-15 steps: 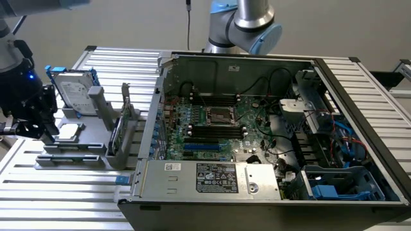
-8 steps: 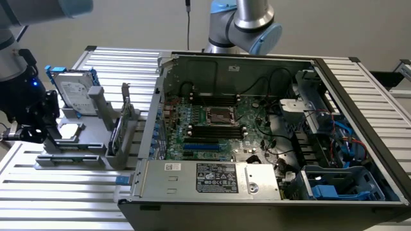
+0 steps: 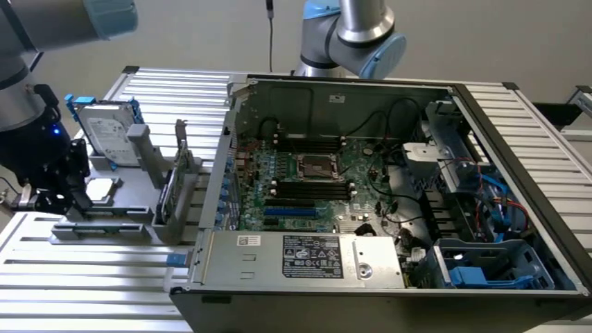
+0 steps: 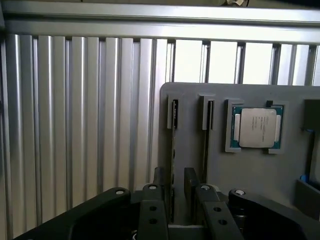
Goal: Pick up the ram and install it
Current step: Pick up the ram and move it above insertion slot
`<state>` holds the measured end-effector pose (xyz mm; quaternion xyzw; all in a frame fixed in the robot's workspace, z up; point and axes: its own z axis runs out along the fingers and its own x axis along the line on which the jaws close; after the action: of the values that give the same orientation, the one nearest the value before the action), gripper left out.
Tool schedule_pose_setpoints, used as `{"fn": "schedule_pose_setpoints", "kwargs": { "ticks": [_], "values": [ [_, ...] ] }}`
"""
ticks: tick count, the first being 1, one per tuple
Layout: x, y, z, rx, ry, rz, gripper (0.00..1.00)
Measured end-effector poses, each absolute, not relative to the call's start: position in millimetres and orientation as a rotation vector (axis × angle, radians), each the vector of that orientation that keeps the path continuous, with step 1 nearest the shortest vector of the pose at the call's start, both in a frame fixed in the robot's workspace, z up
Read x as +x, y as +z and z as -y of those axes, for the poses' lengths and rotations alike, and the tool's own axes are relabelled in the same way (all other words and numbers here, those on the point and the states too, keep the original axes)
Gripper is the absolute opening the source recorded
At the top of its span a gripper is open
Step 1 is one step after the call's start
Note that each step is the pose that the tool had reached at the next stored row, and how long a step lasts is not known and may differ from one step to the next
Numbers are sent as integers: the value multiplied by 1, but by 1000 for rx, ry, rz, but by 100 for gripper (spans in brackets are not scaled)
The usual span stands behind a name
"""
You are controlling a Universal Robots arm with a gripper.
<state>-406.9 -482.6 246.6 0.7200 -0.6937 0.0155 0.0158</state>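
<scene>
1. Above the ram (image 4: 173, 135), the claw (image 4: 174, 179) hovers part open, its fingers not yet down on either side.
2. Ram stands on edge in a slot of the grey holder (image 4: 190, 95) on the table (image 4: 75, 125); its near end is hidden behind the claw.
3. Neighbouring slot holds a second thin stick (image 4: 206, 135), partly hidden likewise.

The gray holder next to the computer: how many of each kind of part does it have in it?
ram sticks: 2
square silver chip: 1
hard drive with blue rails: 1
expansion card with metal bracket: 1
Total: 5
</scene>
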Motion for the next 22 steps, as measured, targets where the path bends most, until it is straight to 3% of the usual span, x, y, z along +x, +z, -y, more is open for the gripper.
{"fn": "schedule_pose_setpoints", "kwargs": {
  "ticks": [22],
  "values": [
    [-407, 207, 484, 2239, 48, 2157, 30]
  ]
}}
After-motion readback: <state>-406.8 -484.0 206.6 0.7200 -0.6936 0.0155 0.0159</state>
